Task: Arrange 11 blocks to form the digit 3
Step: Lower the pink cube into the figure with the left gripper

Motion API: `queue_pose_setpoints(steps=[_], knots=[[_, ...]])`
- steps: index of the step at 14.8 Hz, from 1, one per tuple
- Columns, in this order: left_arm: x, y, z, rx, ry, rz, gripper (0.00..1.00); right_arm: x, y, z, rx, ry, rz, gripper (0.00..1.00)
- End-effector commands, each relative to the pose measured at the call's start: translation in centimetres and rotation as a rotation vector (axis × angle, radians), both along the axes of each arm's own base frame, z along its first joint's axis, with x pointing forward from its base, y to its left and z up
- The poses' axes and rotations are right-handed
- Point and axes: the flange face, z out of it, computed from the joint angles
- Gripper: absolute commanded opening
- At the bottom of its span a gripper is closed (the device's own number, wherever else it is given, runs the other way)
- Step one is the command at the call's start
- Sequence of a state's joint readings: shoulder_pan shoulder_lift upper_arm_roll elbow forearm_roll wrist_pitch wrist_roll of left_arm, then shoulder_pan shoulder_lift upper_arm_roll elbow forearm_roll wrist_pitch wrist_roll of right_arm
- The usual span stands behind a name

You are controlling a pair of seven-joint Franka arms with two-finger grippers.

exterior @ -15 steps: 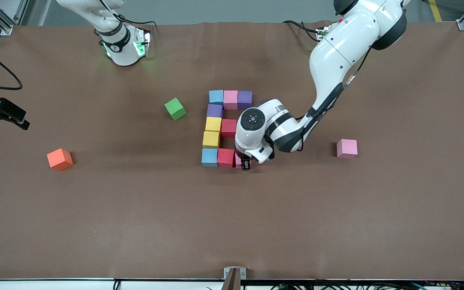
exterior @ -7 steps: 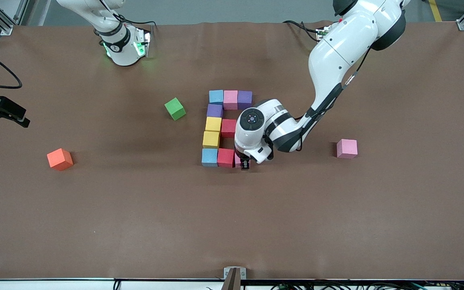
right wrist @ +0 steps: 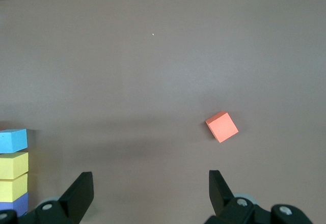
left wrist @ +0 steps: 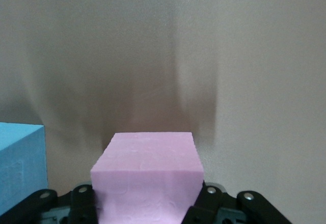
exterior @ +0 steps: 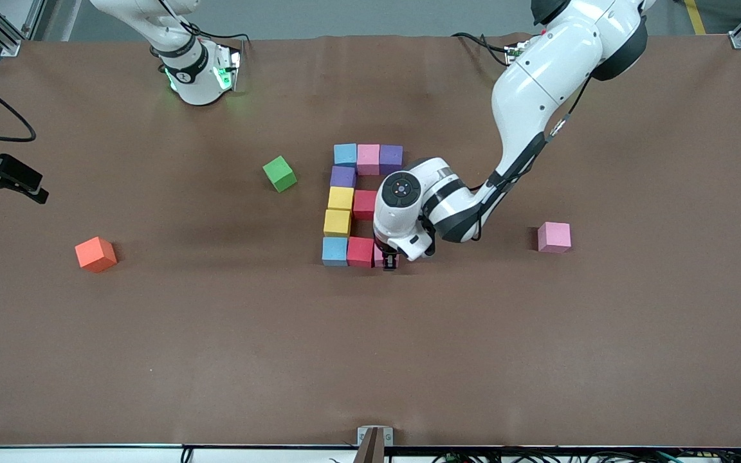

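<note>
Your left arm has crept a touch toward the figure over the last second, carrying its load with it; nothing else on the brown table [exterior: 152, 354] has shifted. The digit 3 [exterior: 357, 204] sits mid-table, well away from every edge: a bar of three cubes toward the robots' edge, a column of purple and two yellow cubes down one side, a red cube [exterior: 365, 204] starting the middle bar, and a light blue cube [exterior: 334, 251] and another red one opening the bar nearest the front edge.

The left gripper [exterior: 390, 263] is down at that bar's open end, its jaws clamped on a pink cube [left wrist: 147, 175], pressed just beside the red one. I judge that bar nearly finished.

A second pink cube [exterior: 554, 236] lies apart toward the left arm's end.

The right gripper [right wrist: 150, 188] waits spread wide and empty, near the orange cube [right wrist: 221, 126].
</note>
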State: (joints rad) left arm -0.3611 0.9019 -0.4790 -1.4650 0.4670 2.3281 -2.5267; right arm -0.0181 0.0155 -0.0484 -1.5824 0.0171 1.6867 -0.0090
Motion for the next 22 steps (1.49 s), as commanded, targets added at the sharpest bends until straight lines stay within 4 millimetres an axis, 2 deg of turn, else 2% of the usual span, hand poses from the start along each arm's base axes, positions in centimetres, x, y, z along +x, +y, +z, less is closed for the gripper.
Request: queue_pose_setpoints(steps=[1,9,11,12,13,14,15,17,19,21,22], knots=[[0.3,-0.4,-0.4,-0.007,-0.006,-0.019,0.23,0.0,-0.5,0.2,-0.005,0.000,-0.001,1.00],[0.8,-0.4,-0.1,-0.014,-0.015,-0.031,0.24,0.2,-0.8,0.1,-0.009,-0.007,-0.004,1.00],[1.0,-0.2,-0.2,-0.011,-0.016,-0.027,0.30,0.2,-1.1,0.0,-0.009,-0.006,-0.010,1.00],[0.9,-0.3,-0.2,-0.011,-0.015,-0.027,0.39,0.2,-1.3,-0.1,-0.008,-0.004,-0.013,1.00],[1.0,-0.2,-0.2,-0.011,-0.015,-0.027,0.59,0.4,-1.2,-0.3,-0.007,0.000,-0.012,1.00],[1.0,-0.2,-0.1,-0.012,-0.017,-0.029,0.85,0.4,-1.2,-0.3,-0.007,0.000,-0.012,1.00],[1.0,-0.3,0.1,-0.012,-0.021,-0.036,1.00,0.4,-1.1,-0.3,-0.007,0.002,-0.010,1.00],[1.2,-0.2,1.3,-0.009,-0.034,-0.045,1.00,0.4,-1.1,-0.3,-0.007,0.002,-0.010,1.00],[2.0,0.1,4.2,-0.025,-0.067,-0.044,1.00,0.4,-1.1,-0.3,-0.007,0.002,-0.010,1.00],[1.4,-0.4,7.4,-0.010,-0.072,-0.070,1.00,0.4,-1.2,-0.4,-0.007,0.003,-0.011,1.00],[1.2,-0.4,10.0,0.001,-0.084,-0.099,1.00,0.4,-1.1,-0.4,-0.007,0.003,-0.010,1.00]])
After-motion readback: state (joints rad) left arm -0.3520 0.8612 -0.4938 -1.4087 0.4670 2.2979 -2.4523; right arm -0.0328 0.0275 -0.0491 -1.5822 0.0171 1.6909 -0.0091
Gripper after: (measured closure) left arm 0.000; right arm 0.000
